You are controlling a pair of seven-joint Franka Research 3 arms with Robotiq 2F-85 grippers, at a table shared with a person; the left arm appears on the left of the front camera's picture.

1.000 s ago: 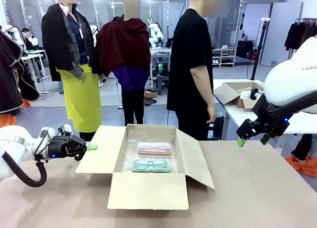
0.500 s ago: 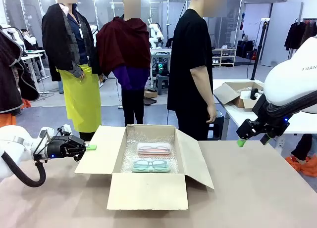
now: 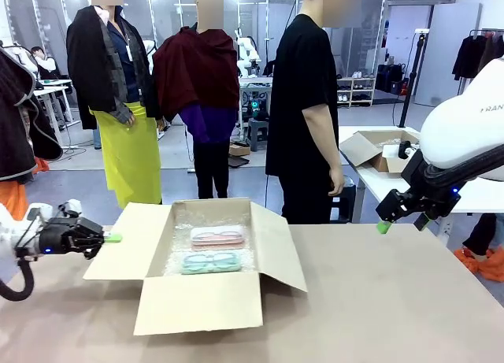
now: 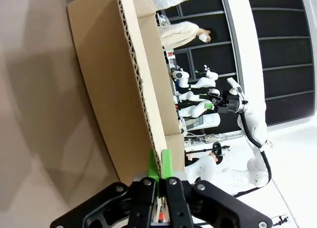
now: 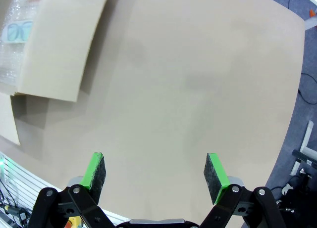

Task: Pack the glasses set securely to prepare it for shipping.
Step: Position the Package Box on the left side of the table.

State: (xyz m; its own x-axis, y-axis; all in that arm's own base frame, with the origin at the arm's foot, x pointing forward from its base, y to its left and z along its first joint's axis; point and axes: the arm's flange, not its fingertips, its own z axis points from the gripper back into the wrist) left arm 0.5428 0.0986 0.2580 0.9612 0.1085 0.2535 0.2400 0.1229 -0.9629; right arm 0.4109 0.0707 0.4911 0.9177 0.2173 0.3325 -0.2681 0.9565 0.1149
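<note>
Left gripper (image 4: 160, 164) pinched on the edge of the box's left flap (image 3: 126, 241), green pads (image 4: 166, 163) pressed together with the cardboard between them. In the front view, same gripper (image 3: 109, 238) low at the left side, gripping that flap's outer edge. Beyond the flap, open box (image 3: 197, 304) on the table (image 3: 394, 300), lined with bubble wrap (image 3: 177, 253). Inside on the wrap, pink case (image 3: 218, 237) at the far side and mint case (image 3: 211, 262) just nearer, side by side, both flat.

Right gripper (image 5: 154, 171) spread wide, nothing between its pads (image 5: 95, 169), bare table below. Past its left fingertip, the box's right flap (image 5: 64, 45), with the mint case (image 5: 17, 30) on wrap at the corner. In the front view, right gripper (image 3: 383, 225) held above the table's far right edge, well apart from the box. Person in black (image 3: 303, 103) standing behind the box at the far side.
</note>
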